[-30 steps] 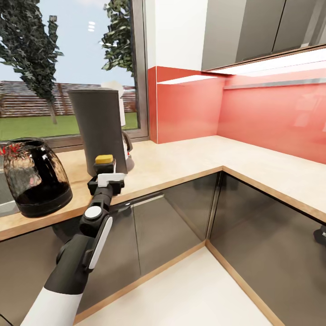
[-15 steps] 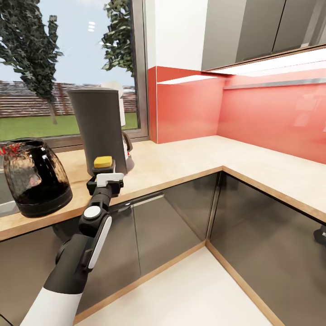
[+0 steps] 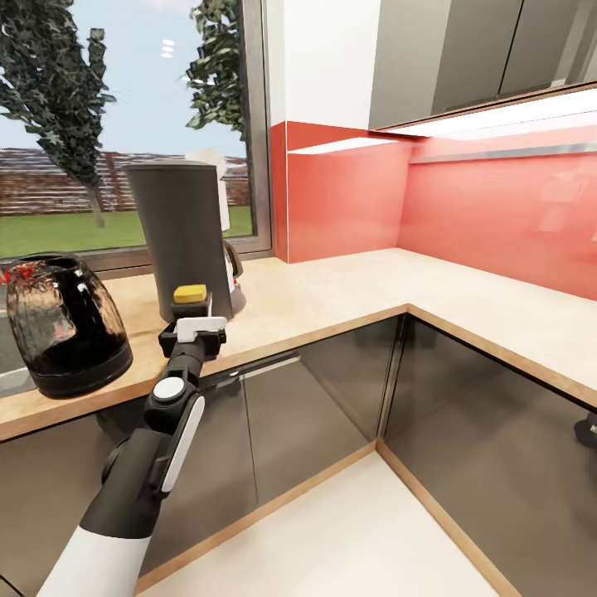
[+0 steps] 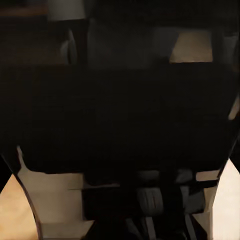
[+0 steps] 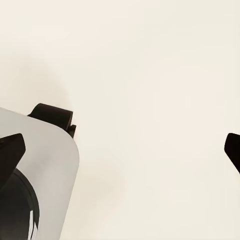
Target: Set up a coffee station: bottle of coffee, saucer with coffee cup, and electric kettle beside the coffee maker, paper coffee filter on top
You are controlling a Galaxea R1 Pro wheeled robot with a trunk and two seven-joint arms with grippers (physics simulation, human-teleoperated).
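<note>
The tall dark grey coffee maker (image 3: 184, 240) stands on the light beige kitchen countertop (image 3: 332, 290) by the window. A pale off-white shape rises behind its top. Right in front of its base is the bottle of coffee, of which the yellow cap (image 3: 190, 293) shows above my left gripper (image 3: 196, 322). That gripper is open around the bottle, whose dark body (image 4: 120, 115) blocks most of the left wrist view. The glassy black electric kettle (image 3: 66, 323) sits on the counter to the left. My right gripper (image 5: 122, 150) hangs open over the pale floor.
A red backsplash (image 3: 464, 207) and grey upper cabinets (image 3: 464, 50) line the counter's corner at the right. Glossy dark cabinet fronts (image 3: 315, 398) stand below the worktop. A grey sink edge (image 3: 8, 373) lies at the far left. The robot's grey base (image 5: 40, 185) is below the right gripper.
My left gripper and the bottle have barely moved and are still close to the coffee maker's base. Nothing else has moved.
</note>
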